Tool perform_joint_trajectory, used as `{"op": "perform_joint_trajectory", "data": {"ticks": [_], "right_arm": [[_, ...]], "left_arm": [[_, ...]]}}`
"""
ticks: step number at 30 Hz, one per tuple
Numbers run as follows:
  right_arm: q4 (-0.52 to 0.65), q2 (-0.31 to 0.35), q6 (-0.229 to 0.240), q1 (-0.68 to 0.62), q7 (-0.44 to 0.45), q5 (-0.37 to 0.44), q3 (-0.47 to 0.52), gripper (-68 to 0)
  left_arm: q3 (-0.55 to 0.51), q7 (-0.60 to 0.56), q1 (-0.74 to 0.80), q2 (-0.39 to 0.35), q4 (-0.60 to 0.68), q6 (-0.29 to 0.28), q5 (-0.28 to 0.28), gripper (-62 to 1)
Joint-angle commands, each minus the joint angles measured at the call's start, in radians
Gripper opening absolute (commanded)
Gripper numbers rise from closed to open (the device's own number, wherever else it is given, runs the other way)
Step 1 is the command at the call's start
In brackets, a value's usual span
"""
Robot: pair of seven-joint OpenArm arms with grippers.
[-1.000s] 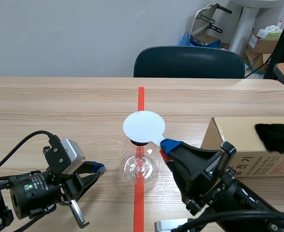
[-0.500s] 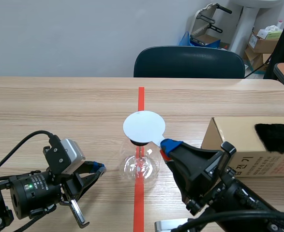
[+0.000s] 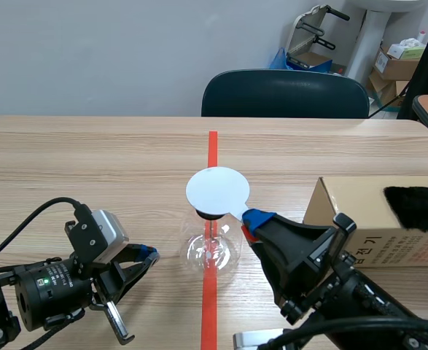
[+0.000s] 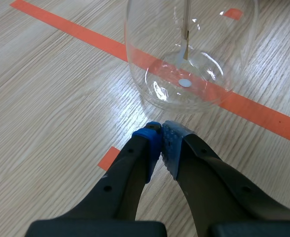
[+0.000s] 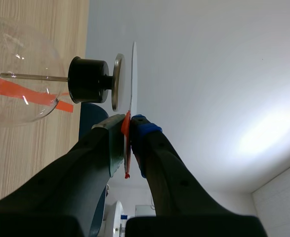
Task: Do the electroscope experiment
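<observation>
Item: glass electroscope flask (image 3: 212,251), upright on the worktop (image 3: 90,168) over the orange-red tape line, black stopper and metal cap on top. Right end effector (image 3: 251,219) pinches the red edge tab of a white disc (image 3: 217,189), held flat just above the flask's cap; left end effector (image 3: 146,254) lies low on the worktop beside the flask, fingers pressed together on nothing, tips just short of the glass. Also present: cardboard box (image 3: 359,211) near the right arm, bearing a black fur piece (image 3: 416,208); dark chair (image 3: 285,93) behind the worktop.
</observation>
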Motion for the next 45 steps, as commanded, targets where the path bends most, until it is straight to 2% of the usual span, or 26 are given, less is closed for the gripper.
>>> {"op": "perform_joint_trajectory", "data": {"ticks": [1, 45], "right_arm": [[0.014, 0.002, -0.01, 0.012, -0.005, 0.008, 0.003, -66.7], [0.014, 0.002, -0.01, 0.012, -0.005, 0.008, 0.003, -66.7]], "left_arm": [[-0.005, -0.013, 0.0, 0.006, 0.015, 0.002, 0.0, -58.3], [-0.005, -0.013, 0.0, 0.006, 0.015, 0.002, 0.0, -58.3]]}}
